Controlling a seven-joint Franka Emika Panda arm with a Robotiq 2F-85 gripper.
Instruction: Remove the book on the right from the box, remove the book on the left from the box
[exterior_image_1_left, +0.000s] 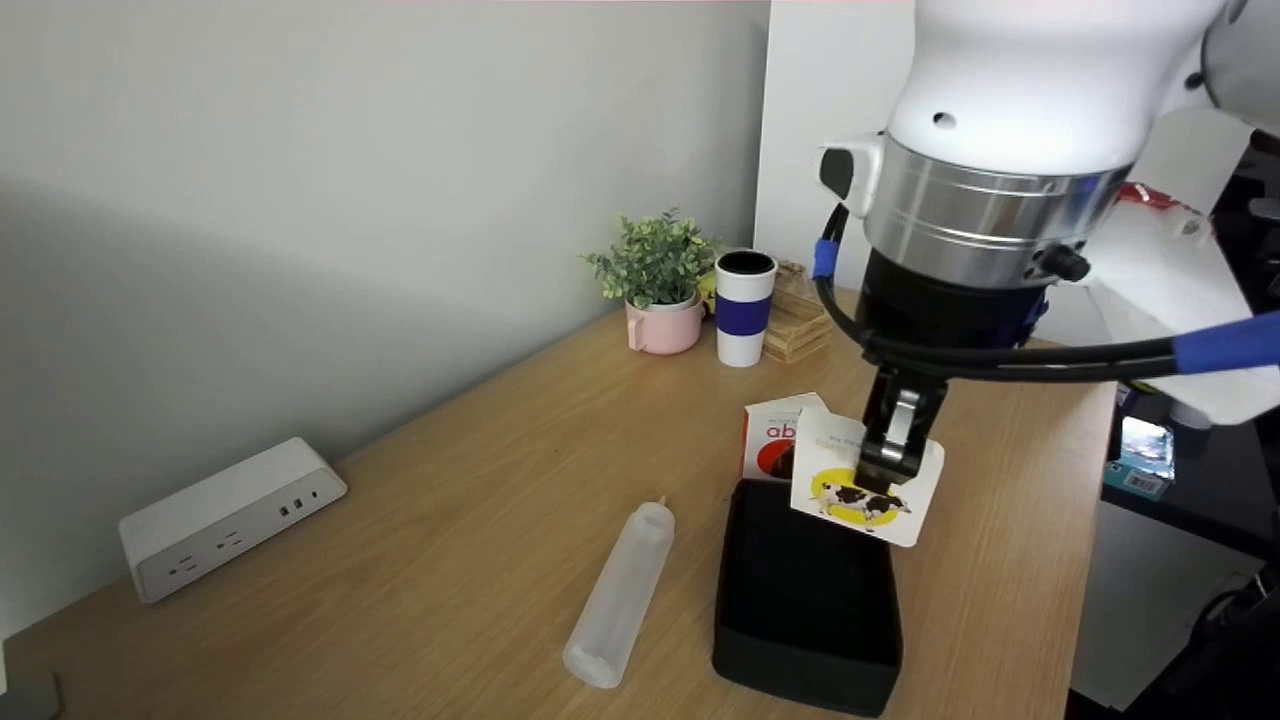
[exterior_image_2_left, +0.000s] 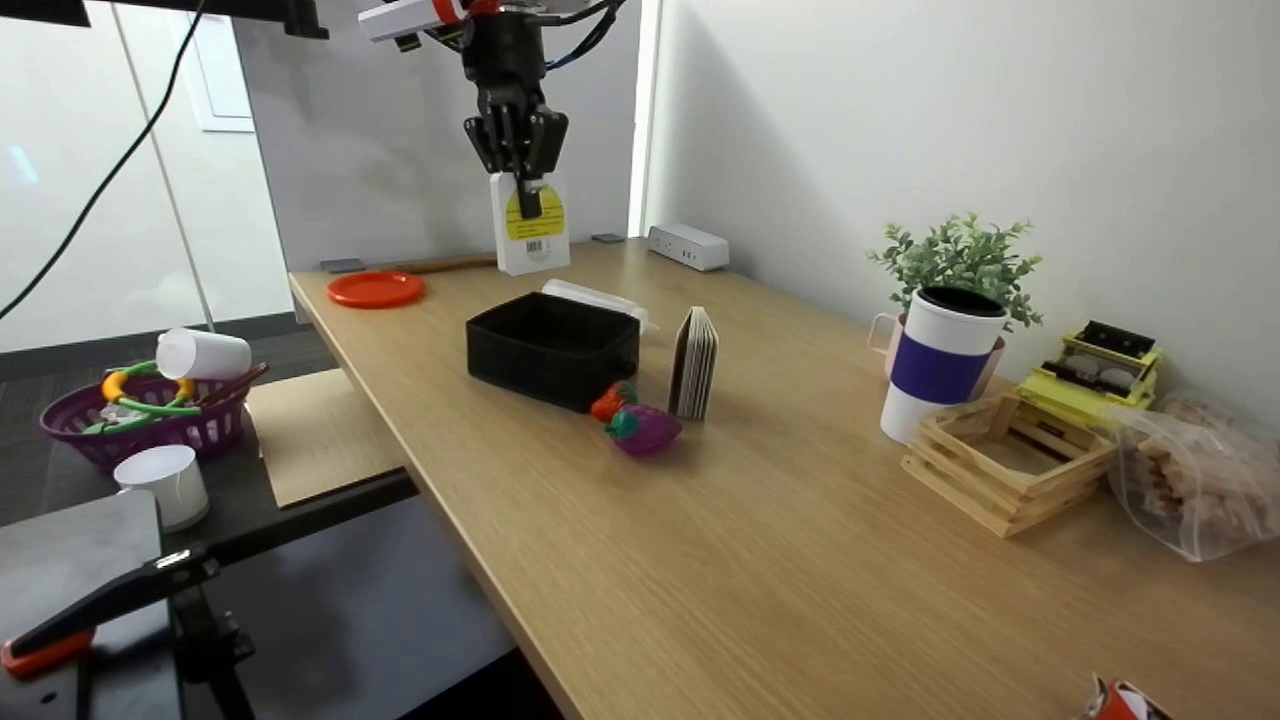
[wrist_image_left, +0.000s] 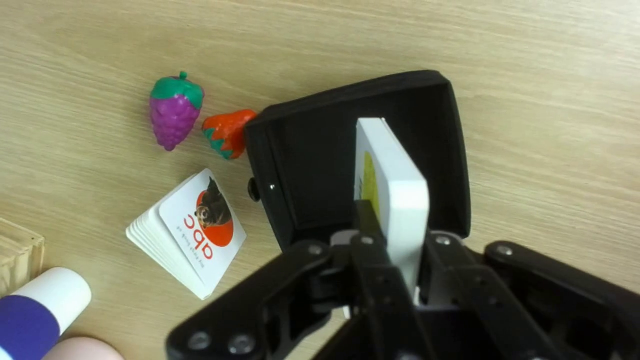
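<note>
The claw (wrist_image_left: 400, 235) is clenched on the cow book (exterior_image_1_left: 850, 500), pressing both covers, probably because the thin side gives the firmest pinch; so the book hangs upright, free of the black box (exterior_image_2_left: 530, 368) and seemingly above it. The box sits near the free long edge of the table (exterior_image_2_left: 850, 560). The abc book (wrist_image_left: 192, 235) stands on the table, between the box and the cup (exterior_image_2_left: 935, 370), which is near the opposite long edge; its pages are a little spread, perhaps helping it to stand. So both books are out; I judge that only the setting down remains. The abc cover says "my first book of" in small print, then "abc" in red. The cow book's back has a barcode and a text too small for reading; its front title is too faint.
</note>
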